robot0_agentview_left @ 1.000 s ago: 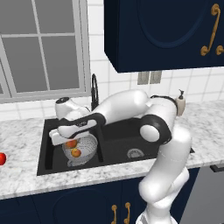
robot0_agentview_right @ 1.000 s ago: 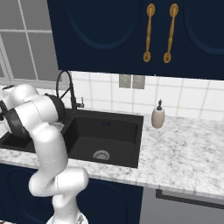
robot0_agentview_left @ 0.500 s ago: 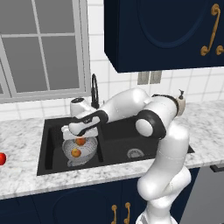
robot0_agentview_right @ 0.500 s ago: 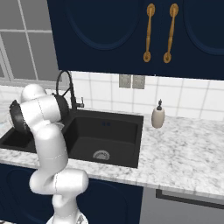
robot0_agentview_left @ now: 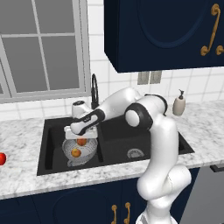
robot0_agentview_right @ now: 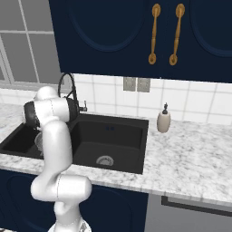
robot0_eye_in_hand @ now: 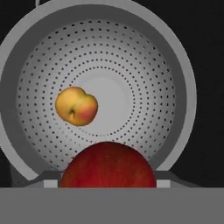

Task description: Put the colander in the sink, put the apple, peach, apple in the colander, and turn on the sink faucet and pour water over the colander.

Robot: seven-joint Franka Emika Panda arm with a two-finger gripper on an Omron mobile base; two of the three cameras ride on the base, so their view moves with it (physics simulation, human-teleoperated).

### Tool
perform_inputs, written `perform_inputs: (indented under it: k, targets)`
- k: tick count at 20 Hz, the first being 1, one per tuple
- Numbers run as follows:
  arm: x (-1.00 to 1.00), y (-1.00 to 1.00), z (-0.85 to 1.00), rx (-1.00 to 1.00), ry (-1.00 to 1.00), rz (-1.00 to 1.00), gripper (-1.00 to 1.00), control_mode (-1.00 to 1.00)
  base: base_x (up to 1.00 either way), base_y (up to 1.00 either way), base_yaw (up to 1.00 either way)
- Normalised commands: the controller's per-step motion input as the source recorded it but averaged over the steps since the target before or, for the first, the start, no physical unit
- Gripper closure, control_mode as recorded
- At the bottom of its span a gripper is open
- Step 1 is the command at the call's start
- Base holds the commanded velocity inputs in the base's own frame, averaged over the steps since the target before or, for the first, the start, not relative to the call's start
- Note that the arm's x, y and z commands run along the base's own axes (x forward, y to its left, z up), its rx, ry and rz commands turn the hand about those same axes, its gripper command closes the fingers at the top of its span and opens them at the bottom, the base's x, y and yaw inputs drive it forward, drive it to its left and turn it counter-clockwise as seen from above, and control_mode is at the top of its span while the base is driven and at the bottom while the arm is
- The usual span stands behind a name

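The gripper [robot0_agentview_left: 81, 140] hangs over the left basin of the black sink [robot0_agentview_left: 52, 164], its jaws clamped on a red apple [robot0_eye_in_hand: 108, 165] directly above the colander [robot0_eye_in_hand: 98, 94]. The silvery colander sits in that left basin, and a peach [robot0_eye_in_hand: 76, 106] lies inside it on the perforated wall, left of the flat centre. The black sink faucet [robot0_agentview_left: 94, 89] stands behind the sink by the window. Another red apple [robot0_agentview_left: 2, 159] rests on the marble counter [robot0_agentview_left: 22, 179], well left of the sink. A soap dispenser [robot0_agentview_right: 163, 120] stands on the counter right of the sink
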Motion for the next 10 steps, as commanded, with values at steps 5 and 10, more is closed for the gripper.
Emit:
perform_inputs:
  k: [5,10]
  targets:
    - [0.06,0.07,-0.48,-0.05,0.0,-0.07,1.0,-1.0,0.0,0.0,0.0]
    - [0.02,0.02,-0.31,-0.02,0.0,-0.05,1.0,-1.0,0.0,0.0,0.0]
